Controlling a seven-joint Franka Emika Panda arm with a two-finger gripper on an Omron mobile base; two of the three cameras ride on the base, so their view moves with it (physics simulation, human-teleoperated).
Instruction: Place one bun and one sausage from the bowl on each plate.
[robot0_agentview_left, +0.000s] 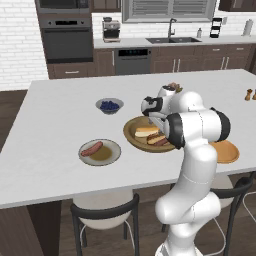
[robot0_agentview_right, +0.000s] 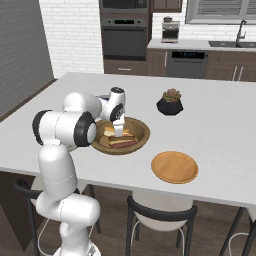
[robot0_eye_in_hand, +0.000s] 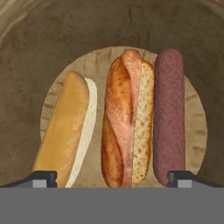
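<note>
The wooden bowl (robot0_agentview_left: 131, 131) (robot0_agentview_right: 143, 131) (robot0_eye_in_hand: 109, 26) sits mid-counter and holds two buns and a sausage lying side by side. In the hand view a pale bun (robot0_eye_in_hand: 65, 127) is on the left, a browner split bun (robot0_eye_in_hand: 124, 118) in the middle and a dark red sausage (robot0_eye_in_hand: 169, 113) on the right. My gripper (robot0_agentview_left: 152, 121) (robot0_agentview_right: 119, 131) (robot0_eye_in_hand: 111, 179) hangs open just above them, pointing down, holding nothing. The grey-rimmed plate (robot0_agentview_left: 112, 152) carries one sausage (robot0_agentview_left: 91, 148). The orange plate (robot0_agentview_left: 227, 151) (robot0_agentview_right: 174, 166) is bare.
A small grey bowl of blue berries (robot0_agentview_left: 109, 105) stands behind the grey-rimmed plate. A black pot with a plant (robot0_agentview_right: 170, 102) stands beyond the wooden bowl. Salt and pepper shakers (robot0_agentview_left: 248, 94) are at the far right. Stools line the counter's near edge.
</note>
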